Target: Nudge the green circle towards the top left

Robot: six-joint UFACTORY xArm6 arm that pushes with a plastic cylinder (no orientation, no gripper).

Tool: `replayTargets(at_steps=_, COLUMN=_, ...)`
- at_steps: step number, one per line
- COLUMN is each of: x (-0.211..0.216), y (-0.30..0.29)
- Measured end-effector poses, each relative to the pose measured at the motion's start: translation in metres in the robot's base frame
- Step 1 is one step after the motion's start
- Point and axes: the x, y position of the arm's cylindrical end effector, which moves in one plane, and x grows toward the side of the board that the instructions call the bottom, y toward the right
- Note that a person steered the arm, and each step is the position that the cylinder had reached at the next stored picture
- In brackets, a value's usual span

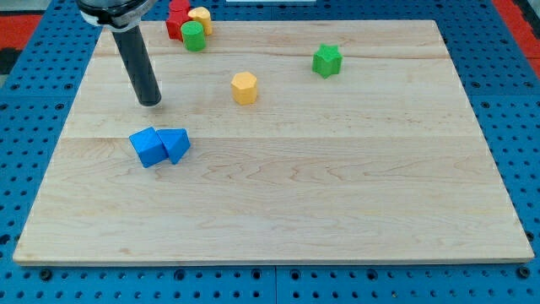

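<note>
The green circle (194,35) sits near the view's top left of the wooden board (337,194), touching a red block (176,19) on its left and a yellow heart (201,18) above it. My tip (150,102) rests on the board below and to the left of the green circle, well apart from it. The rod rises from the tip toward the view's top left.
A yellow hexagon block (244,88) lies right of my tip. A green star-shaped block (326,61) lies further right. A blue cube (148,147) and a blue triangle (176,144) touch each other below my tip.
</note>
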Motion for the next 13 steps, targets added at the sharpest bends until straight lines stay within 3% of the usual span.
replayTargets(at_steps=4, x=-0.102, y=-0.089)
replayTargets(at_steps=5, x=-0.106, y=-0.086)
replayTargets(at_steps=9, x=-0.116, y=0.106)
replayTargets(at_steps=10, x=-0.165, y=0.106)
replayTargets(at_steps=13, x=-0.148, y=0.077)
